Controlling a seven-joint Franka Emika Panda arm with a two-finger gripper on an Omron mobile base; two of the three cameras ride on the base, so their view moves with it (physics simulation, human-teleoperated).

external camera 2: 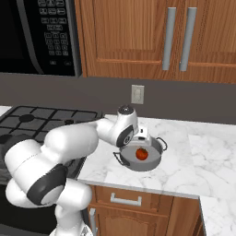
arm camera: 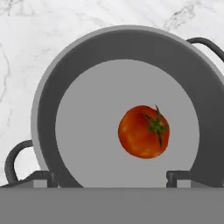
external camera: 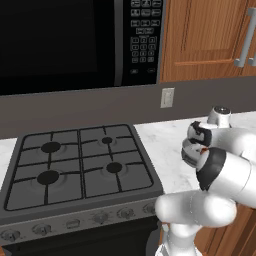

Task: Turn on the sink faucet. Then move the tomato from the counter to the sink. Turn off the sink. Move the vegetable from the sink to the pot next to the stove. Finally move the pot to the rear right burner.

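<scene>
Tomato (arm camera: pixel 143 131) sits on the flat floor of the pot (arm camera: pixel 48 113), stem side up, off the middle toward one wall and touching neither wall. I read that as the vegetable step done: it rests free, nothing grips it.

Gripper (external camera 2: pixel 144 136) hangs directly over the pot, camera looking straight down into it. Its two finger tips (arm camera: pixel 177 176) stand wide apart at the near rim, one to each side of the tomato, holding nothing. Jaws are fully spread, so I judge this a hand that has let go and not one about to pick.

Pot stands on the white marble counter (external camera 2: pixel 193 161) just beside the stove (external camera: pixel 80 160), on the stove's right, between the stove and the wall outlet (external camera 2: pixel 137 94) behind it. Two dark loop handles stick out on opposite sides of the pot; one shows at the pot's far edge in the hand view, the other at its near edge.

Remaining job, as I judge it: carry the pot to the rear right burner (external camera: pixel 107 140), which sits bare at the stove's back corner nearest the pot. A handle or the rim looks the likely hold. Risk: the tomato is loose, so a tilted lift could roll it against the wall.
</scene>
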